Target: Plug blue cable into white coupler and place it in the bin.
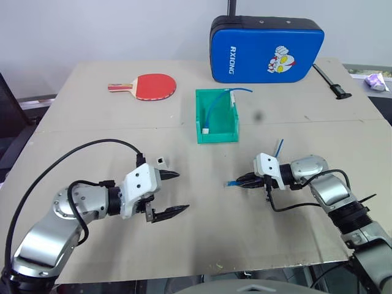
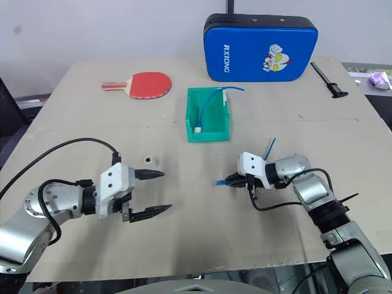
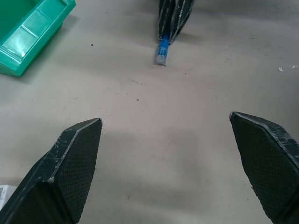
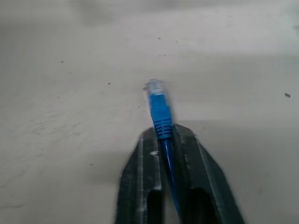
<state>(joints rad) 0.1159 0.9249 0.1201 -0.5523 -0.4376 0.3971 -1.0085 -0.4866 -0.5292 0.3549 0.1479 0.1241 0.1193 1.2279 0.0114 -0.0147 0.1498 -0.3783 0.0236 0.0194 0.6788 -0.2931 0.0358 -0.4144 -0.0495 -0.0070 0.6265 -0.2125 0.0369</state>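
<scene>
My right gripper is shut on the blue cable just behind its clear-blue plug, which sticks out past the fingertips low over the table; the cable's tail rises behind the wrist. The white coupler is a tiny cube with a dark socket hole, lying on the table just beyond my left gripper's upper finger. That left gripper stands wide open with nothing between its fingers, pointing toward the plug. The green bin stands mid-table, beyond both grippers.
Inside the bin lies another blue cable joined to a white coupler. A red paddle lies at the far left, a blue padded case stands at the back, and a black tool lies at the far right.
</scene>
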